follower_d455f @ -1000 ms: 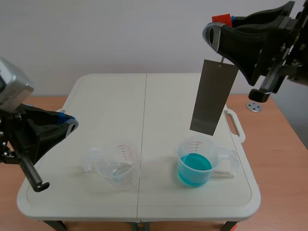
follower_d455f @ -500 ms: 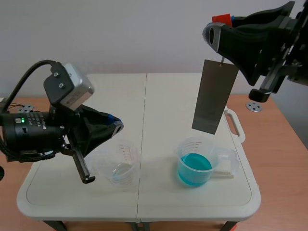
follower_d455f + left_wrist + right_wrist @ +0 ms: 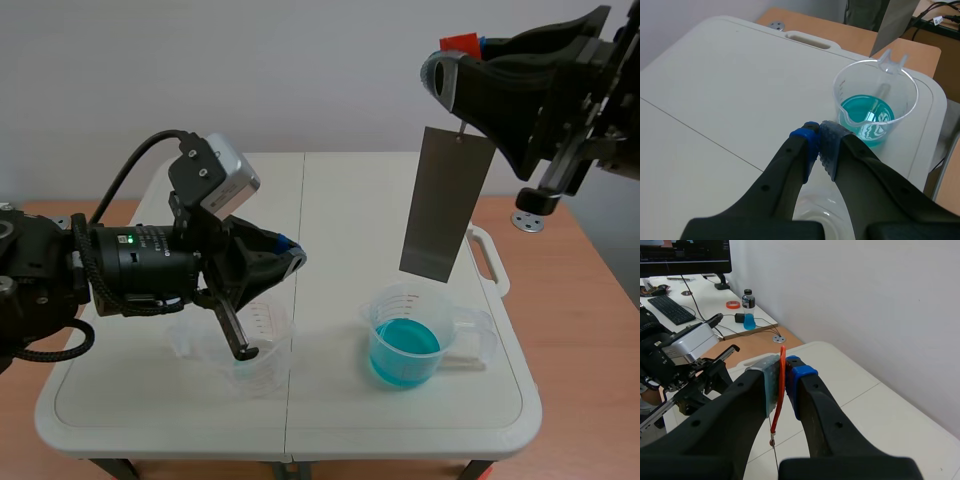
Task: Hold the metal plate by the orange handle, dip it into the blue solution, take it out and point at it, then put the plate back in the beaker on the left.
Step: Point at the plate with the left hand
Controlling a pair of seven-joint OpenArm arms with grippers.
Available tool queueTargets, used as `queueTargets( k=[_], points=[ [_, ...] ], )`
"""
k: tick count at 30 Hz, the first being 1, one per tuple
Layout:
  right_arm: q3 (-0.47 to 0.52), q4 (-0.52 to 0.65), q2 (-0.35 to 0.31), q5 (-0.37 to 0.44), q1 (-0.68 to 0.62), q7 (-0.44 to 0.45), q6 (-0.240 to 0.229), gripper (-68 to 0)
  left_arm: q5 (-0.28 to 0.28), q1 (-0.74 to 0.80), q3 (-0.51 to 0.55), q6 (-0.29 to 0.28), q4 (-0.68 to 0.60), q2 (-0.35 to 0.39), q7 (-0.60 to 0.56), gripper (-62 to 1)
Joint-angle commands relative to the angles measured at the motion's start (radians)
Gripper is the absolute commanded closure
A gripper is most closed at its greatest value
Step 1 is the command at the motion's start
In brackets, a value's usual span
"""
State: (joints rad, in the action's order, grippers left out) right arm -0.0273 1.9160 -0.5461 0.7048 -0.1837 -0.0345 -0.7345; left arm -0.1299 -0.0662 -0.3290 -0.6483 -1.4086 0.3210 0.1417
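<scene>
Left hand (image 3: pixel 296 257): I see it closed on nothing, with the blue and grey pads meeting at the tips (image 3: pixel 819 137). It hovers over the left beaker and its tips aim toward 3 o'clock.
Right hand (image 3: pixel 441 70): I see it raised high at 1 o'clock over the bench, with its pads clamped on the orange handle (image 3: pixel 782 380). The grip shows plainly in my right wrist view (image 3: pixel 785 374).
Orange handle: a thin strip pinched upright between the pads. A fine wire drops from its lower end.
Metal plate (image 3: pixel 441 204): it hangs flat and nearly upright under the right hand. Its lower edge is in the air at 12 o'clock of the right beaker and clear of the rim. In my left wrist view a corner of it (image 3: pixel 892 22) shows beyond that beaker.
Right beaker (image 3: pixel 408 338): clear, standing at 4 o'clock on the bench with its handle toward 3 o'clock. It sits just ahead of the left hand's tips (image 3: pixel 875 100).
Blue solution (image 3: pixel 404 345): it fills the lower part of the right beaker.
Left beaker (image 3: pixel 268 345): clear, with red scale marks, standing at 7 o'clock on the bench and partly hidden by the left arm.
Bench (image 3: pixel 340 200): cream, with a seam down its middle.
</scene>
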Motion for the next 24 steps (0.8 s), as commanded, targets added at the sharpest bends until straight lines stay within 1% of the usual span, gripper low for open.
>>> queueTargets(
  k=[1, 5, 13, 16, 24],
  points=[
    [0.006, 0.006, -0.013, 0.014, 0.012, 0.014, -0.011, -1.1, -0.003, -0.016, 0.002, 0.002, -0.003, -0.013, -0.013, -1.5],
    [0.006, 0.006, -0.013, 0.014, 0.012, 0.014, -0.011, -1.1, 0.024, -0.045, -0.001, 0.002, 0.023, -0.036, -0.013, -1.5],
    [0.006, 0.006, -0.013, 0.014, 0.012, 0.011, -0.011, -1.1, 0.026, -0.062, -0.040, -0.007, 0.027, -0.038, -0.010, -1.5],
    [0.006, 0.006, -0.013, 0.014, 0.012, 0.011, -0.011, -1.1, 0.026, -0.062, -0.049, -0.033, 0.027, -0.038, -0.011, -1.5],
    [0.006, 0.006, -0.013, 0.014, 0.012, 0.011, -0.011, -1.1, 0.026, -0.062, -0.054, -0.036, 0.027, -0.038, -0.011, -1.5]
  ],
)
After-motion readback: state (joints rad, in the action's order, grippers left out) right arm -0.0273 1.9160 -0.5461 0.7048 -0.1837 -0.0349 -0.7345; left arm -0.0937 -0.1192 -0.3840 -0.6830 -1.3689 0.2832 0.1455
